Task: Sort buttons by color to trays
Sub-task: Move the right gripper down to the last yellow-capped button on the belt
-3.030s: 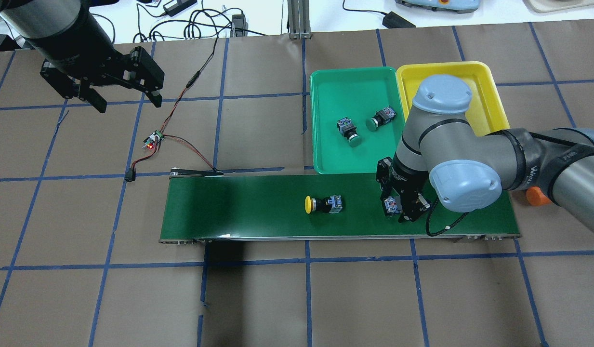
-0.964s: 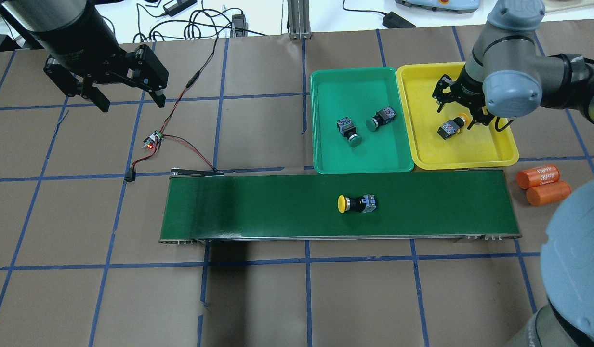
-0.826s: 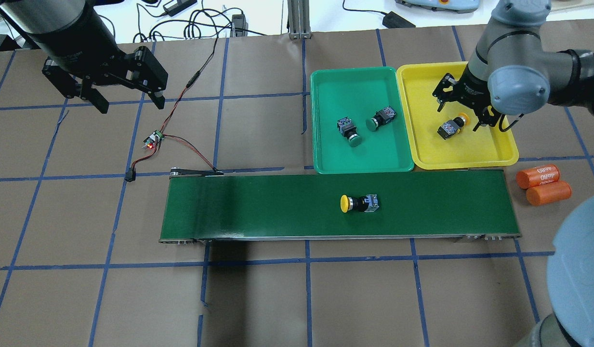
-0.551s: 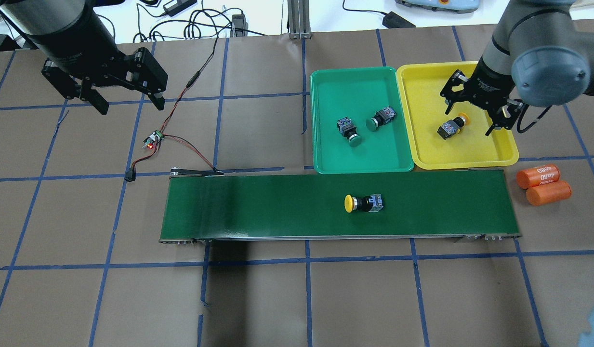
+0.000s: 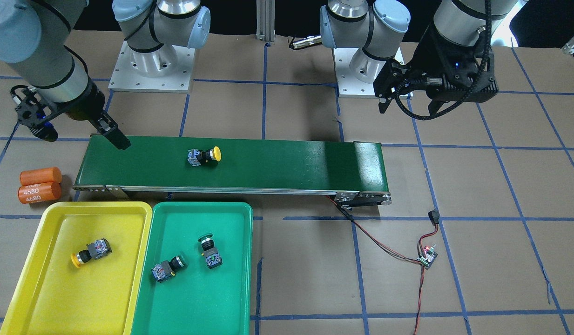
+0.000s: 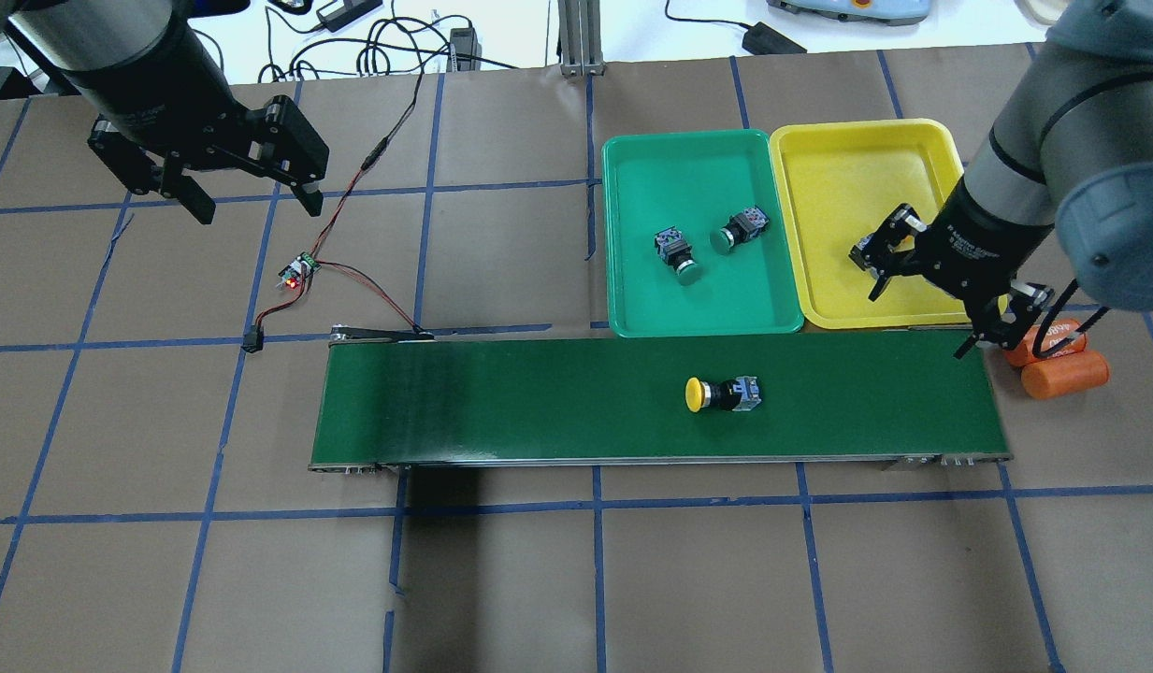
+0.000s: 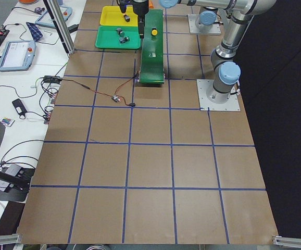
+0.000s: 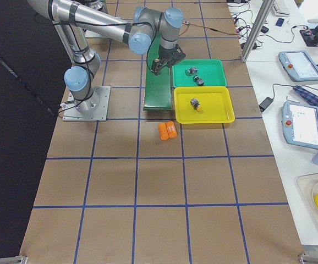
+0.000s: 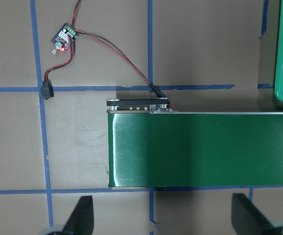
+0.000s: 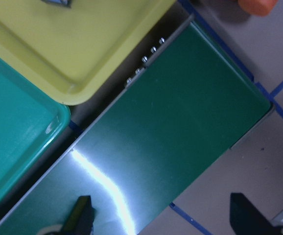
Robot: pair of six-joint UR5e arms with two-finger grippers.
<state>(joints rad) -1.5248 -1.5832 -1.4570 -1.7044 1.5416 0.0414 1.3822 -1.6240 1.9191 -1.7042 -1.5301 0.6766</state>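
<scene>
One yellow-capped button lies on its side on the dark-green belt. A second yellow one rests in the yellow tray; the right arm hides it in the overhead view. Two green-capped buttons lie in the green tray. My right gripper hangs open and empty above the belt's right end and the yellow tray's near edge. Far left of the belt, my left gripper is open and empty above the table.
Two orange cylinders lie just past the belt's right end, close to the right gripper. A small circuit board with red and black wires runs to the belt's left end. Cables and chargers lie along the far edge.
The right gripper, earlier open around a button at the belt, let it go in the yellow tray and moved back to the belt's right end. The yellow button on the belt travelled right.
</scene>
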